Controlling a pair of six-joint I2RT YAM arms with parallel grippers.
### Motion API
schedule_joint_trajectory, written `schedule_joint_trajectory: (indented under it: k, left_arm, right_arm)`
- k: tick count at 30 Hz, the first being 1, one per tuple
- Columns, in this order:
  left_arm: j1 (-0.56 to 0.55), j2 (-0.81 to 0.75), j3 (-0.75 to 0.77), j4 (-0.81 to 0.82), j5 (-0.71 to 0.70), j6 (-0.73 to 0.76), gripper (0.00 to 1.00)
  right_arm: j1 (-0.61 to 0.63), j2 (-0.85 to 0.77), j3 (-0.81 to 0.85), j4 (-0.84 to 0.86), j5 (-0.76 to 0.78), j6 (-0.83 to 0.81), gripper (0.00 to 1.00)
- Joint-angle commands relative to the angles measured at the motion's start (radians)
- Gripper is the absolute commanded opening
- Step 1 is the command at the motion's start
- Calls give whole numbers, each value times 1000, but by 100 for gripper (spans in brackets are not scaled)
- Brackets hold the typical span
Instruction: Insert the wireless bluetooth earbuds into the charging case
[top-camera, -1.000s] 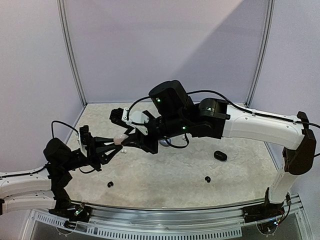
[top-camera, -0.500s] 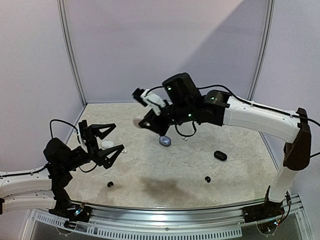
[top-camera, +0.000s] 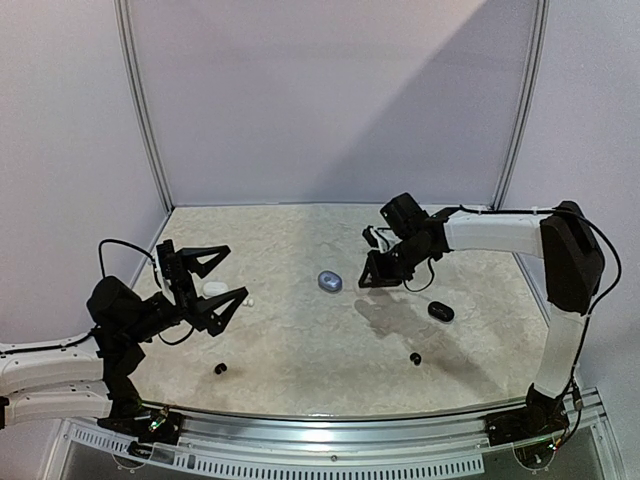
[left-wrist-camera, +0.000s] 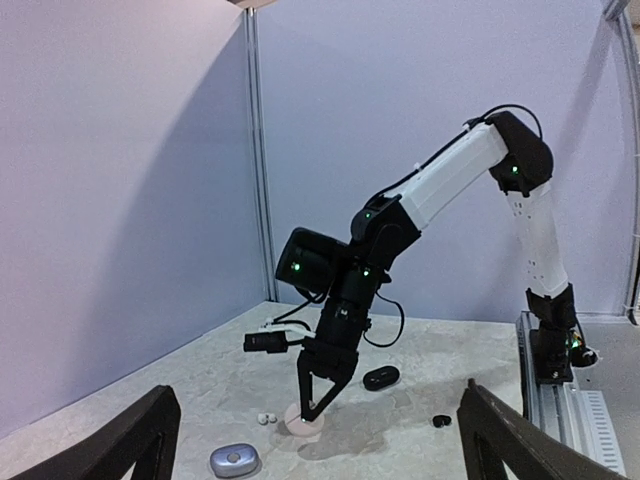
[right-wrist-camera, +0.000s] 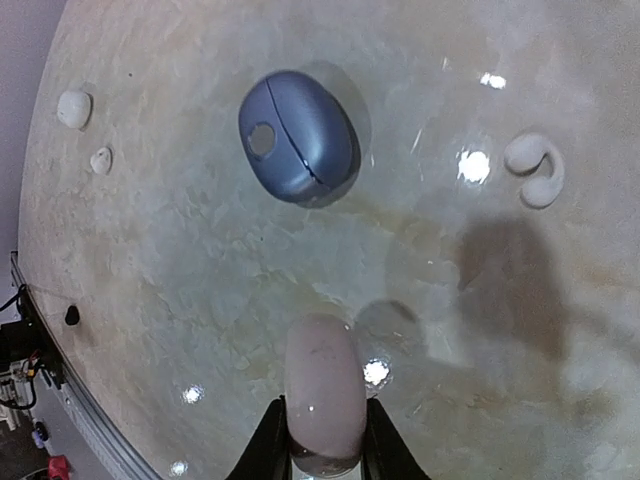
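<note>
my right claw (right-wrist-camera: 322, 440) is clenched on a pale pink case (right-wrist-camera: 320, 390), close to the desk (right-wrist-camera: 200, 300). a white earbud (right-wrist-camera: 535, 170) lies nearby, with a blue case (right-wrist-camera: 297, 137) beyond it. my left claw (top-camera: 232, 272) gapes wide, holding nothing.

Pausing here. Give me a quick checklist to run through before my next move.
1. Right gripper shut on pink case: ok.
2. Pink case lid open for loading: cannot tell.
3. Left gripper open and empty: ok.
4. White earbud lying free, nothing on it: ok.
5. Blue case apart from both grippers: ok.
</note>
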Motion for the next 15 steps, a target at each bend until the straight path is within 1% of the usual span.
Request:
schedule_joint_trajectory:
  k: [1, 4, 8, 9, 10, 12, 15]
  left_arm:
    - [-5, -5, -21, 15, 2, 8, 99]
    - [-4, -11, -22, 9, 15, 9, 99]
    - [-5, -10, -22, 8, 19, 13, 99]
    - [-5, -9, -22, 9, 19, 11, 99]
    - [-6, -8, -21, 10, 19, 11, 99]
    - [-6, -7, -22, 10, 21, 11, 99]
    - [-5, -8, -22, 9, 20, 15, 99]
  right_arm:
    - [-27, 82, -14, 56, -151, 62, 0]
    - [-43, 129, -17, 51, -155, 55, 0]
    - [-76, 147, -44, 89, -170, 69, 0]
    - [-81, 149, -45, 91, -171, 68, 2]
    - [-87, 153, -45, 93, -175, 65, 5]
    - [-93, 166, -34, 82, -182, 59, 16]
    - [-98, 199, 4, 6, -156, 26, 37]
